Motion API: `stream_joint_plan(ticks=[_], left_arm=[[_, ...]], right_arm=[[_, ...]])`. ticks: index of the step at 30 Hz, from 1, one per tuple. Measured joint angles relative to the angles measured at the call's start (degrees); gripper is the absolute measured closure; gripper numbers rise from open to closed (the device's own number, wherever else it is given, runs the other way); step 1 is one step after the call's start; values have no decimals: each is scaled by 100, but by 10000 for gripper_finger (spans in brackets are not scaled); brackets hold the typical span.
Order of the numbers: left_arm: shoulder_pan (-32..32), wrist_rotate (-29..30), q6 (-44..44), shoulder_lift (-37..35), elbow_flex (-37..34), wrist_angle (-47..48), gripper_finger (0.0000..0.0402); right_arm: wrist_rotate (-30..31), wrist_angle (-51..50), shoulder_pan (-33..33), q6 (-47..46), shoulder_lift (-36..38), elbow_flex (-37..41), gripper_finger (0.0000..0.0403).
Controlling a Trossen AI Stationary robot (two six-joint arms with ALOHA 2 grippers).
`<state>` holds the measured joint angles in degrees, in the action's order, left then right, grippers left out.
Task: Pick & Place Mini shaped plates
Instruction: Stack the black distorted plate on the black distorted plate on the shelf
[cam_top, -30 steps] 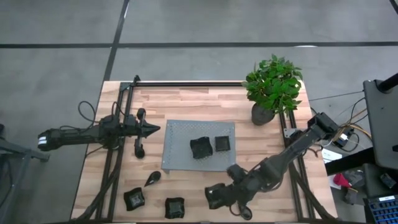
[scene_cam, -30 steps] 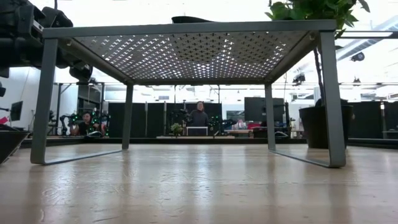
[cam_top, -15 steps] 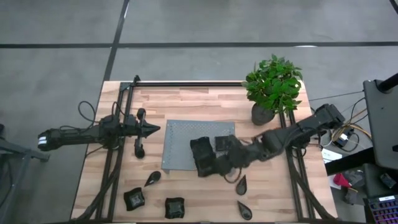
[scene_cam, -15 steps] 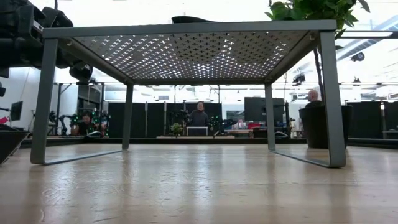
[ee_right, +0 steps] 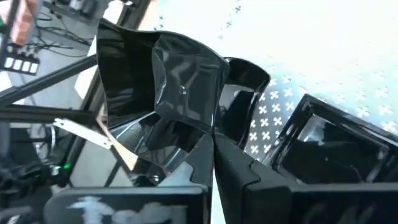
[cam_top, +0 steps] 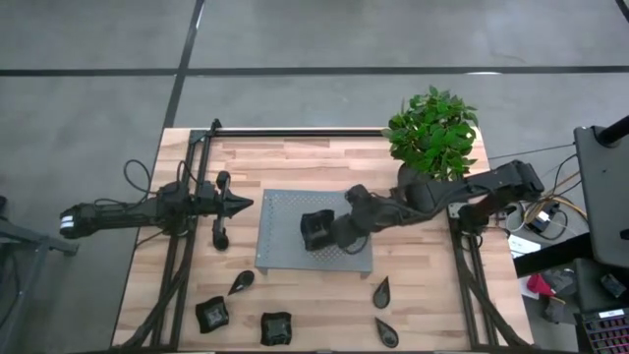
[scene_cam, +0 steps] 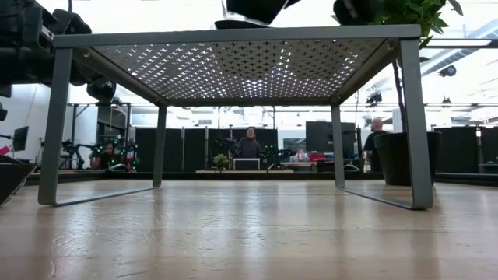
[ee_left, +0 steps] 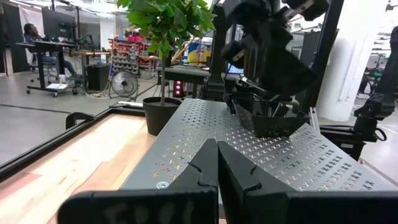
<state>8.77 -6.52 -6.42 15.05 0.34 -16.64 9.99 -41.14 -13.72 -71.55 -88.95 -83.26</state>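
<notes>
Grey concrete floor on every side of a pale wooden table [cam_top: 295,162], dark rails along its edges. Far behind, across the low view, a workshop with desks, screens and a few people, one standing [scene_cam: 250,145].

At mid-table, a grey perforated tray [cam_top: 280,231] raised on legs. Near the table's far right corner, a green plant in a dark pot [cam_top: 430,133], close beside the right arm's elbow.

Reaching across the tray from the right, the right gripper [cam_top: 332,234], fingers pinched together on the edge of a wavy-edged mini plate [cam_top: 316,230] just over the tray's middle; in the right wrist view that glossy black dish [ee_right: 163,87] fills the space ahead of the closed fingers, a square dish [ee_right: 336,152] close beside it on the tray.

Off to the left of the tray, the left gripper [cam_top: 241,205], fingers closed to a point with nothing between them, aimed at the tray and well apart from every dish.

On the bare wood at the near edge: a teardrop dish [cam_top: 240,283], two squarish wavy dishes [cam_top: 212,314] [cam_top: 276,327], and on the right two more teardrops [cam_top: 381,291] [cam_top: 386,331].
</notes>
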Motion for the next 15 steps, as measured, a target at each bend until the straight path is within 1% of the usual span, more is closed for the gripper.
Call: stream_joint_plan(ticks=[4,6,11,15], left_arm=[[0,-1,-1,0,0,3,401],[0,0,-1,0,0,10,401],[-1,-2,-1,2,0,6,401],[-1,-2,0,7,0,4,401]], right_arm=[[-268,0,12,-9,-106,2,394],[-294,5,12,-22,-135,2,394],[-117,46,17,52,-255,2,394],[-96,126,41,109,-313,2,394]])
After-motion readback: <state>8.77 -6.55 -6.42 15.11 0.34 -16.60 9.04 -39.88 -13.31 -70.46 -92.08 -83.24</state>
